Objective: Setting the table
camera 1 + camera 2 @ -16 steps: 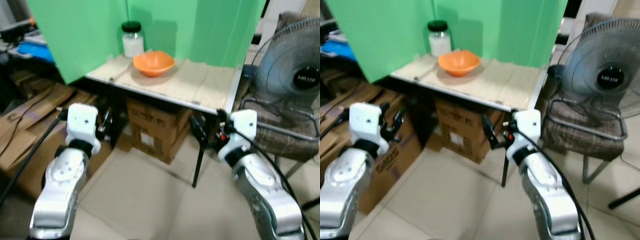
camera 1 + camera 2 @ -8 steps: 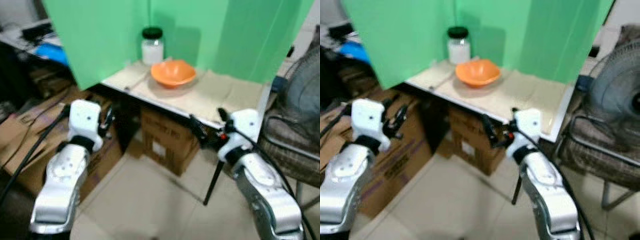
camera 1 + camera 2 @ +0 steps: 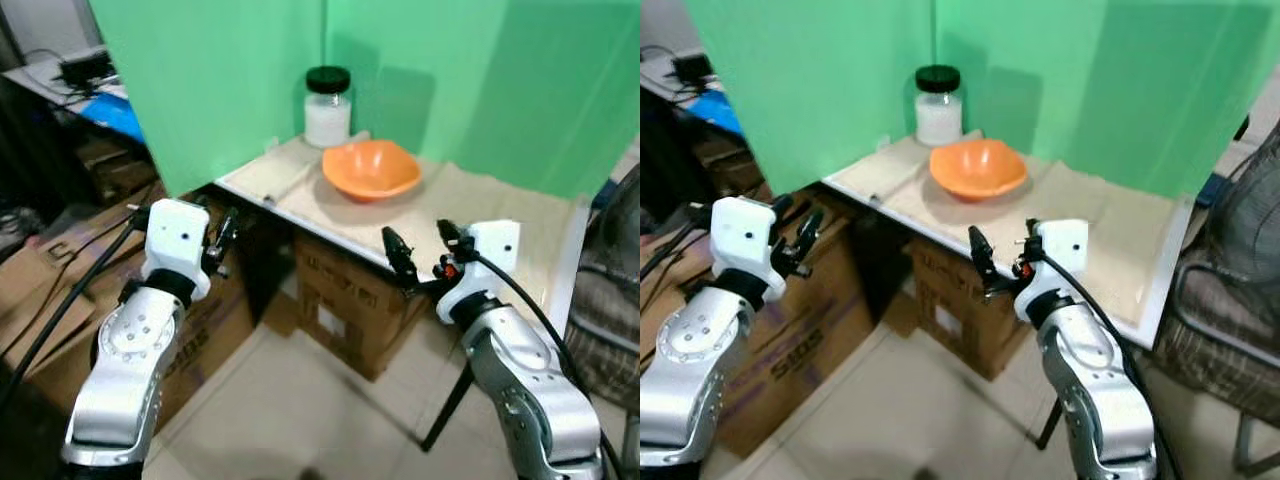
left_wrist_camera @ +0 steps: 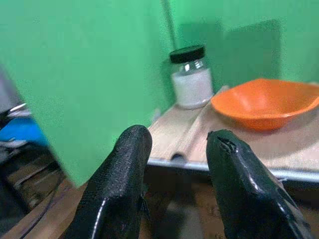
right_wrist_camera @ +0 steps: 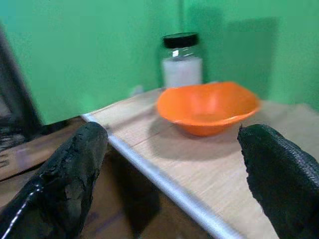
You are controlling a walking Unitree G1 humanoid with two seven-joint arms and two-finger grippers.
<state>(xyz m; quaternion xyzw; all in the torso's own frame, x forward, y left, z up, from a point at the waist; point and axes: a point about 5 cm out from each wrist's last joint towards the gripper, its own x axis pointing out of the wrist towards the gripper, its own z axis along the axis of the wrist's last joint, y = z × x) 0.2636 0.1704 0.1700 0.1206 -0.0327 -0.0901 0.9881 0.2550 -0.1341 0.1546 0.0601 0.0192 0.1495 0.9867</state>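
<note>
Bearing bowl (image 3: 370, 170) (orange), table (image 3: 480, 215), green backdrop (image 3: 210, 80)

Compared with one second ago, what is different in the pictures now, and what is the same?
The robot has come nearer to the table, so the camera moved: the orange bowl and the white jar look larger and the fan has nearly left the picture. Both things keep their places on the table. The left tool and right tool remain open, empty and raised before the table edge.

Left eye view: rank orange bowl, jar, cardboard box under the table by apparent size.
1. cardboard box, largest visible face, though partly hidden by the table
2. orange bowl
3. jar, smallest; it stands farther back, so nearness may shrink it somewhat
</note>
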